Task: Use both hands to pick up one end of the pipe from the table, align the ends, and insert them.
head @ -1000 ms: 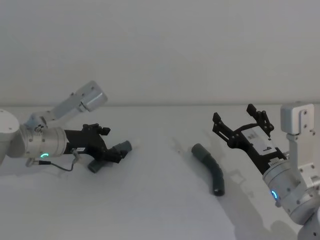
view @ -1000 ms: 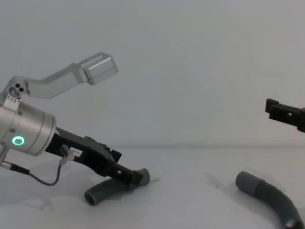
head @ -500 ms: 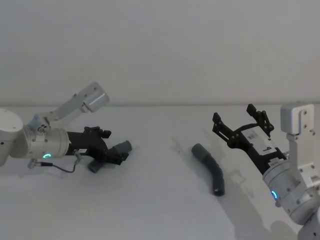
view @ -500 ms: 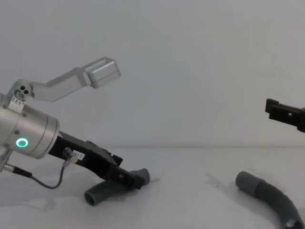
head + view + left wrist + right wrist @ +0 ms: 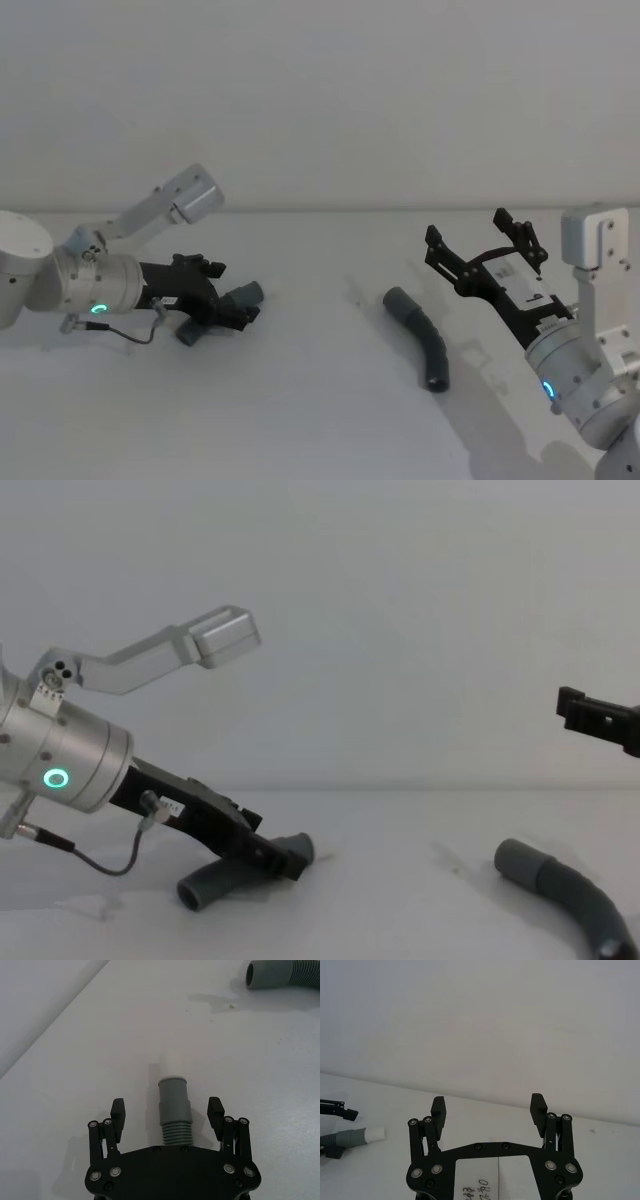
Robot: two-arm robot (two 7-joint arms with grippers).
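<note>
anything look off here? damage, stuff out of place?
Nothing stands out. The short hose piece lies on the table between the fingers of the open left gripper, not yet clamped. The longer hose piece lies apart to the right, with the right gripper open above the table.

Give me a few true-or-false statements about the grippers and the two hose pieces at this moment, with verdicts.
1. The left gripper is open, with a finger on each side of the short hose piece. True.
2. The right gripper is shut on the longer hose piece. False: it is open, holds nothing and is raised above the table.
3. The two hose pieces are plugged together. False: they lie apart on the table.
4. The longer hose piece lies on the table toward the robot's right. True.
</note>
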